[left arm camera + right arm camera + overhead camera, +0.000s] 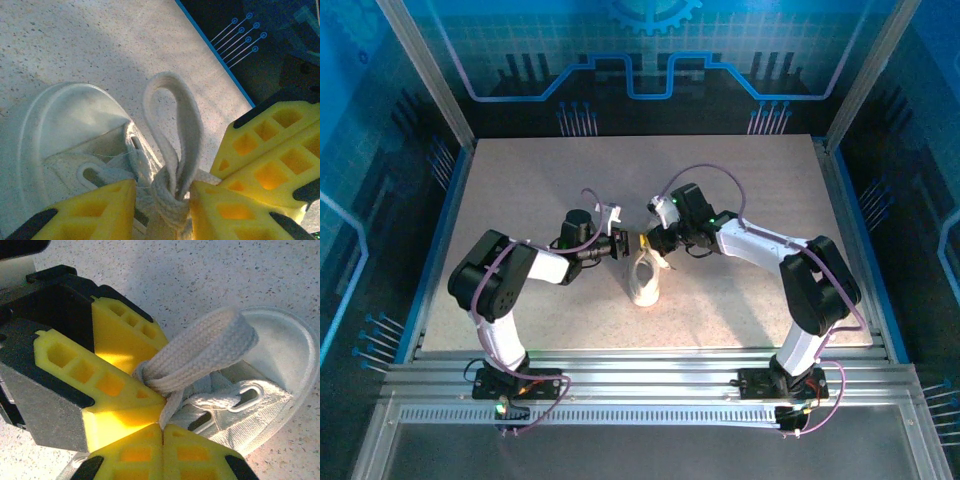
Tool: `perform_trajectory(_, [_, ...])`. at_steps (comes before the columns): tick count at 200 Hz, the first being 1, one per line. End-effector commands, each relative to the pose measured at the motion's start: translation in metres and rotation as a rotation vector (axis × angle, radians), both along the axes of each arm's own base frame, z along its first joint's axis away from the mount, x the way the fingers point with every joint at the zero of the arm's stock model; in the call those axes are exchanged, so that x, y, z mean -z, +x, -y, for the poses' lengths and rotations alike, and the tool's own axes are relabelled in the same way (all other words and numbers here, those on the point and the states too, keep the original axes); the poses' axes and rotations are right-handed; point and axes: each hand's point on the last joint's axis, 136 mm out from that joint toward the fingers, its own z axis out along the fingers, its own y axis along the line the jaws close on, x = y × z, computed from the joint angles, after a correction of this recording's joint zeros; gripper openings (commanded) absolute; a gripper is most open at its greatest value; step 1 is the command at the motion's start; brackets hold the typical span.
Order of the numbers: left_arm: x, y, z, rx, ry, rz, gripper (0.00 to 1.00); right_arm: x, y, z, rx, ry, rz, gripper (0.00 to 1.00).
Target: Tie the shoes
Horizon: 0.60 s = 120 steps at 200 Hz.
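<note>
Sneaker (644, 285) laces (200, 352) clamped in right jaws, left jaws still open around them.

A speckled beige table (520, 180) sits inside blue circuit-patterned walls (640, 60).

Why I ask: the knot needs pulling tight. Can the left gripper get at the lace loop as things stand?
Probably yes: the left gripper straddles the base of the lace loop and has yet to close on it. The right gripper, shut on a lace strand alongside, does not block it.
</note>
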Motion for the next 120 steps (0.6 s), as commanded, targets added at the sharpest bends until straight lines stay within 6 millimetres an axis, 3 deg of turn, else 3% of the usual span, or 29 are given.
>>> perform_trajectory(1, [-0.004,0.001,0.006,0.027,-0.013,0.016,0.35,-0.011,-0.004,-0.002,-0.014,0.013,0.026,0.00])
perform_trajectory(79, [0.003,-0.007,0.010,0.051,0.001,0.006,0.33,-0.011,-0.004,-0.001,-0.006,0.010,0.019,0.00])
perform_trajectory(104, [0.004,-0.006,0.013,0.053,0.002,0.005,0.19,-0.013,-0.006,-0.003,-0.015,0.021,0.013,0.00])
perform_trajectory(120, [0.006,-0.005,0.015,0.053,0.005,0.004,0.11,-0.019,-0.006,-0.004,-0.013,0.037,0.016,0.09])
